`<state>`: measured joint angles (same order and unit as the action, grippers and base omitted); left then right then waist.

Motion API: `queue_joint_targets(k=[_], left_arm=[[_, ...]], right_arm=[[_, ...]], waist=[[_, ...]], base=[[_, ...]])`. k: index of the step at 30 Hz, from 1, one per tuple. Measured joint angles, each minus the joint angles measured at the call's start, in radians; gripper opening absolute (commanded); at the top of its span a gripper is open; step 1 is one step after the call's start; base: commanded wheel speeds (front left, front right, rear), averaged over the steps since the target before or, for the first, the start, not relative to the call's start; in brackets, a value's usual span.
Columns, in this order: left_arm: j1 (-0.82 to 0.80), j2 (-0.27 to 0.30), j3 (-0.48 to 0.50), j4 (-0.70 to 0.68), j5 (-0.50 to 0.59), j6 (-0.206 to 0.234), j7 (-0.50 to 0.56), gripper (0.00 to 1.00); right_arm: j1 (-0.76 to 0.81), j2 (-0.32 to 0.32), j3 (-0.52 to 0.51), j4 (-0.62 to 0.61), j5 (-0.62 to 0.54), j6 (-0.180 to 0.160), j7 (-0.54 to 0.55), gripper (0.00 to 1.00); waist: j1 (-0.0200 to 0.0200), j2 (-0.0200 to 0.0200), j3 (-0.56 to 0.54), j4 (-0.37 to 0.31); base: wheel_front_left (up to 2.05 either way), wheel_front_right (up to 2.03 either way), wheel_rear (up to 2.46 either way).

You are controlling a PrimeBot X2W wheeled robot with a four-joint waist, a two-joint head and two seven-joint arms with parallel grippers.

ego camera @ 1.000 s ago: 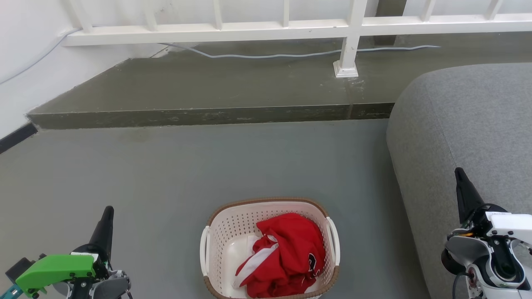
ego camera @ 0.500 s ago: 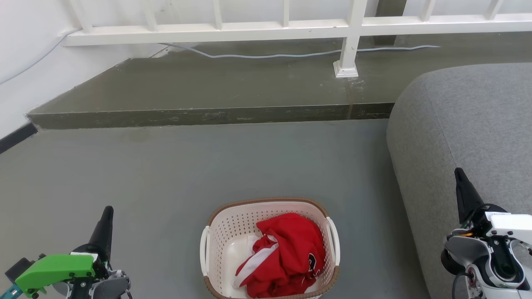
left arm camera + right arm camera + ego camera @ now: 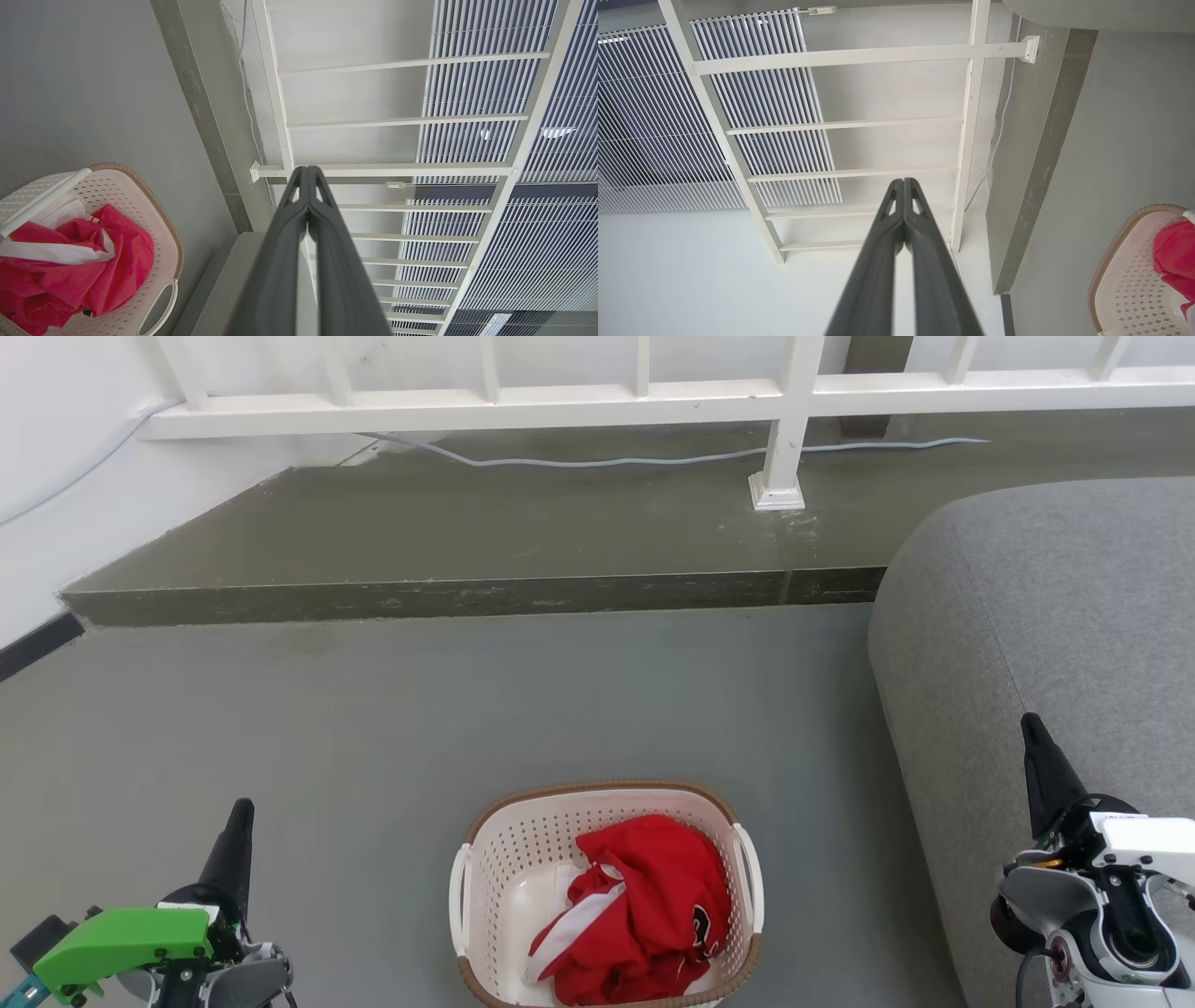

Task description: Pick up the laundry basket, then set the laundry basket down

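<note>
The laundry basket (image 3: 523,845), cream-white with perforated sides and a brown rim, stands on the grey floor at the bottom centre of the head view, holding a red and white garment (image 3: 644,905). Its white handles are on its left and right sides. My left gripper (image 3: 243,807) is shut and empty, well to the basket's left. Over by the sofa, well to the basket's right, my right gripper (image 3: 1030,721) is shut and empty too. The left wrist view has the basket (image 3: 140,196) at lower left beside shut fingers (image 3: 306,170). The right wrist view has the basket (image 3: 1129,280) at lower right beside shut fingers (image 3: 903,181).
A grey sofa (image 3: 1055,616) fills the right side, close to the basket. A raised step (image 3: 467,593) crosses the floor ahead, with a white railing (image 3: 784,420) and a cable (image 3: 653,457) beyond it. A white wall runs along the left.
</note>
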<state>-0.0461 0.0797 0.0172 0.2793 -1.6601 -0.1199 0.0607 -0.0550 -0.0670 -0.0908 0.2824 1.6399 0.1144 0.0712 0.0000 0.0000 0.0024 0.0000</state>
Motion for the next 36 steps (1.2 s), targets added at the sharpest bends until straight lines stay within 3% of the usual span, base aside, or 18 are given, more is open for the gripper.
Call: queue_joint_targets(k=[36], left_arm=[[-0.001, -0.001, 0.004, 0.001, 0.000, 0.000, 0.000, 0.00]], right_arm=[[-0.003, 0.001, -0.002, 0.000, 0.000, 0.000, 0.002, 0.00]], waist=[[0.0000, 0.0000, 0.000, 0.000]], base=[[0.00, 0.00, 0.00]])
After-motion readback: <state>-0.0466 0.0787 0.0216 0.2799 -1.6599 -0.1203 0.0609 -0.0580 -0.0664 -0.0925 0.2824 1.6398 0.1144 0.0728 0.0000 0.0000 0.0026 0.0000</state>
